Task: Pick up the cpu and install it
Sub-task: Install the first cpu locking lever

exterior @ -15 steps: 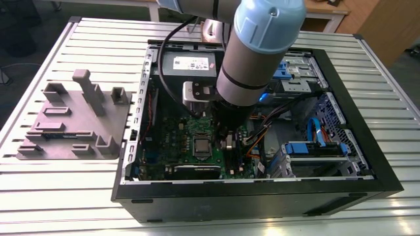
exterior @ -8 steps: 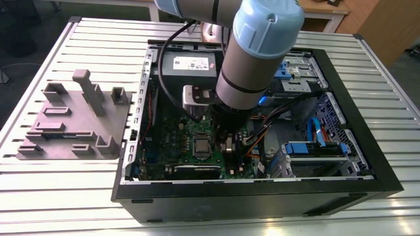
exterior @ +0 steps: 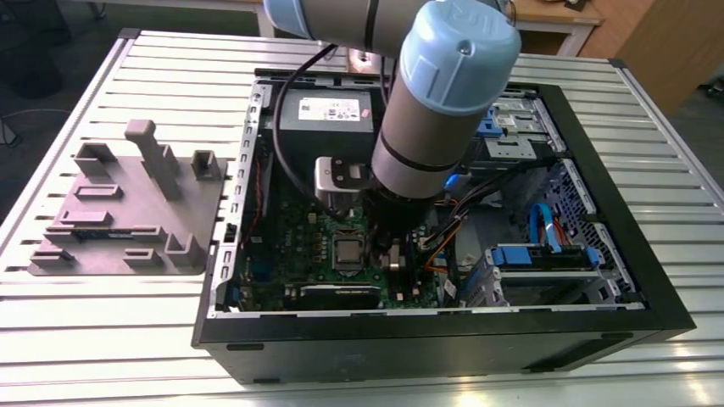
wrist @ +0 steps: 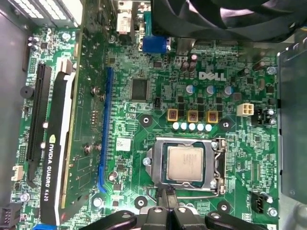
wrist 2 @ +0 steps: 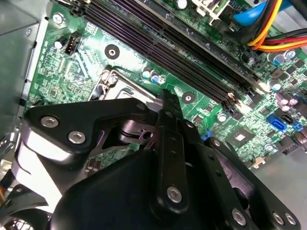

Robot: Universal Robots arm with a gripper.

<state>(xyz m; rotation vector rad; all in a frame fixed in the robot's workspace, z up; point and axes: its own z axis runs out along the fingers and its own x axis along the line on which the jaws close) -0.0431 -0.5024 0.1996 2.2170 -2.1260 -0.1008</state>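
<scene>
Now, arm pose: arm [exterior: 436, 127] slanting steeply down from the upper middle of the exterior view, wrist sunk into the open computer case [exterior: 633, 254].
Gripper: gripper [wrist: 165, 194] closed to a narrow tip, fingers pressed together, nothing between them; tip poised at the socket's edge, contact not clear.
Cpu: cpu [wrist: 184, 163] lying flat in its socket on the motherboard [wrist: 144, 120], silver top up, free of the gripper.
First wrist view: graphics card [wrist: 57, 158] standing along the board, well apart from the socket.
Second wrist view: long black memory slots [wrist 2: 158, 52] and yellow-orange wires [wrist 2: 271, 28] beyond the gripper's black body.
Exterior view: grey fixture plate [exterior: 125, 220] on the slatted table [exterior: 114, 339], at the exterior view's left of the case.
</scene>
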